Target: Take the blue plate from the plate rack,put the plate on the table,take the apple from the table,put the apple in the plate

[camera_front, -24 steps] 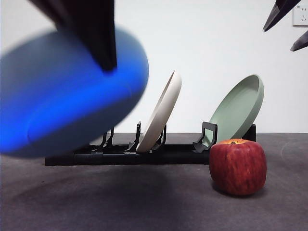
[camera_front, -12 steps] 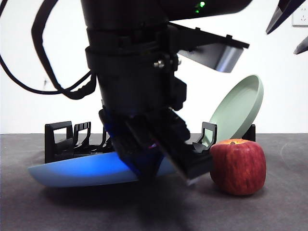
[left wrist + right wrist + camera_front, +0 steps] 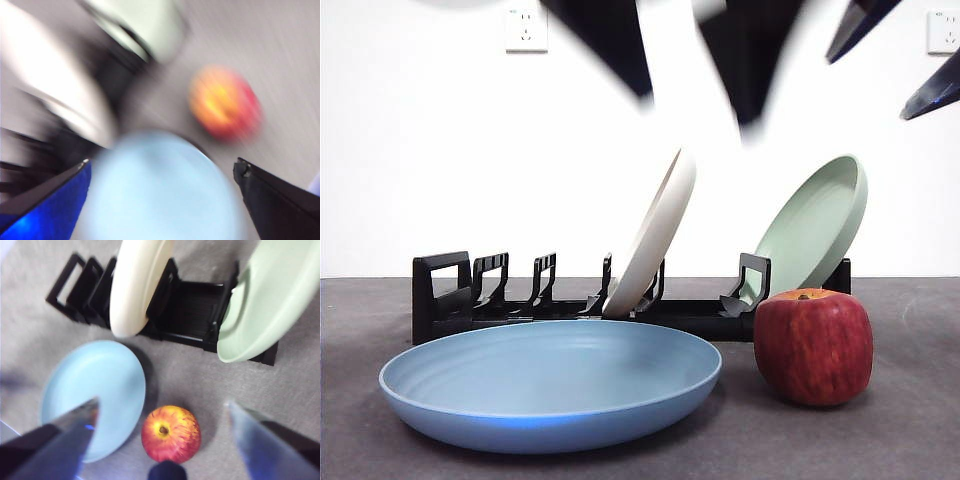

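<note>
Lab: bare white wall (image 3: 440,150), sockets (image 3: 526,30)

Front view: low, at table (image 3: 920,440) height, level, close to blue plate (image 3: 550,385) and apple (image 3: 813,347). Right wrist view: high, looking down on plate rack (image 3: 190,310). Left wrist view: blurred, looking down. All three share blue plate, apple.

Tabletop (image 3: 920,440): dark grey, matte, slightly textured.
Blue plate (image 3: 550,385): lies flat on the tabletop, right way up, in front of the plate rack.
Apple (image 3: 813,346): stands on the tabletop just beside the plate's rim, stem up.
Plate rack (image 3: 450,295): black, rests on the tabletop behind both, running crosswise.
</note>
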You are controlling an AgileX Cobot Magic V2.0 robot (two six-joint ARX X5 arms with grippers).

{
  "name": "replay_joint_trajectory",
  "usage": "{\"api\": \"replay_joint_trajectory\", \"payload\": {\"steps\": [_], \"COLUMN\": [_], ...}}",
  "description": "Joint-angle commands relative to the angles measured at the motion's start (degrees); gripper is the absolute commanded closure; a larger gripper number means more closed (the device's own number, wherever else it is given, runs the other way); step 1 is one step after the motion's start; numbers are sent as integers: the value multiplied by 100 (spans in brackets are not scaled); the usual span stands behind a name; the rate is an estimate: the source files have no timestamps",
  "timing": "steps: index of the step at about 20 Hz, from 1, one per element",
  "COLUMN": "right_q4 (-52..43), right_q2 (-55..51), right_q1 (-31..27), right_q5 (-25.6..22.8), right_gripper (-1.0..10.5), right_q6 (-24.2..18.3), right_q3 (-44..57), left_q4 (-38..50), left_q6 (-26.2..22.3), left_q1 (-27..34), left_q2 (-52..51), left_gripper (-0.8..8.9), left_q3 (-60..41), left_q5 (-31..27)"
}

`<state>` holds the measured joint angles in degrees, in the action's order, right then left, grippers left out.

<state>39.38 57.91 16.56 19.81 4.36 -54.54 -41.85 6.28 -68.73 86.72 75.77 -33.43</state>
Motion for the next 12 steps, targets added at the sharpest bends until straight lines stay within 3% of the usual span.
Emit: {"api": "replay_joint_trajectory", "payload": {"steps": [1, 6, 9, 12], "right_q4": [-13, -13, -35, -192], "right_q2": [105, 671, 1333, 2135], "right_q1": [402, 1300, 1685, 1814], "right_q5": [-417, -1342, -1910, -2120], "right_gripper": [390, 375, 375, 376], "right_q6": [-146, -190, -275, -299], "right_q3": [-17, -17, -17, -17], "left_q4": [-293, -433, -369, -562], "left_q6": [-372, -649, -702, -699], "left_q1": [260, 1425, 2275, 3016], "left_q2": [-472, -1526, -2061, -2426], "left_gripper": [333, 342, 342, 342], "left_q3": [490, 1412, 1567, 1567], "left_q5": [-507, -459, -28, 413]}}
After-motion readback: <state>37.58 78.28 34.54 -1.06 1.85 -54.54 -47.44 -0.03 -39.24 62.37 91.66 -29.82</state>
